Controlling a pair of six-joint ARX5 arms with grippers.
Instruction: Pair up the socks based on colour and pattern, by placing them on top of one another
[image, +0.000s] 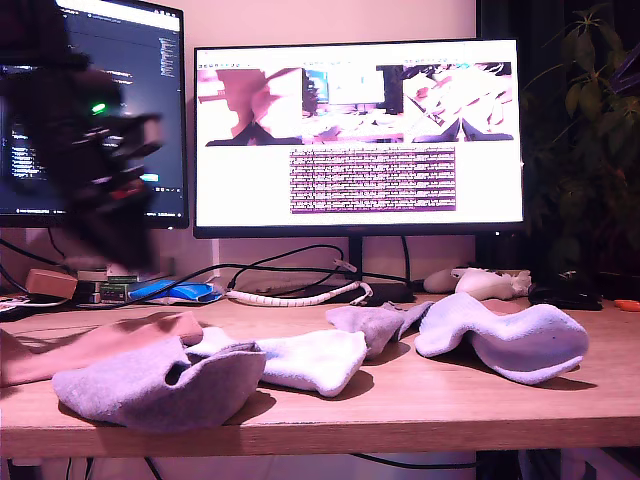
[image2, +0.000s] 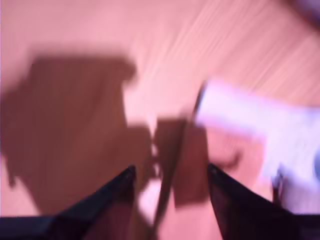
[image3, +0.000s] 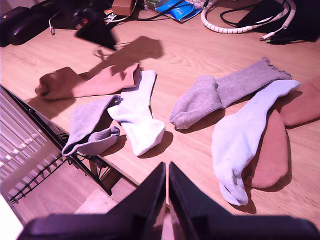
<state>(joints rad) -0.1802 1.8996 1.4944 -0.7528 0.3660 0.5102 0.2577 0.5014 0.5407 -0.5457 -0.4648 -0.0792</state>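
plainly, no pair is lying stacked yet: the socks are sprawling unmatched from seven to four o'clock in the exterior view, my first gripper gaping empty, my second gripper pinching shut on nothing.

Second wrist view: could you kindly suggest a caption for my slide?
Six socks lie scattered on the wooden desk beyond my shut second gripper.

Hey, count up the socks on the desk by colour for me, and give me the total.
Pink socks: 2
White socks: 2
Grey socks: 2
Total: 6
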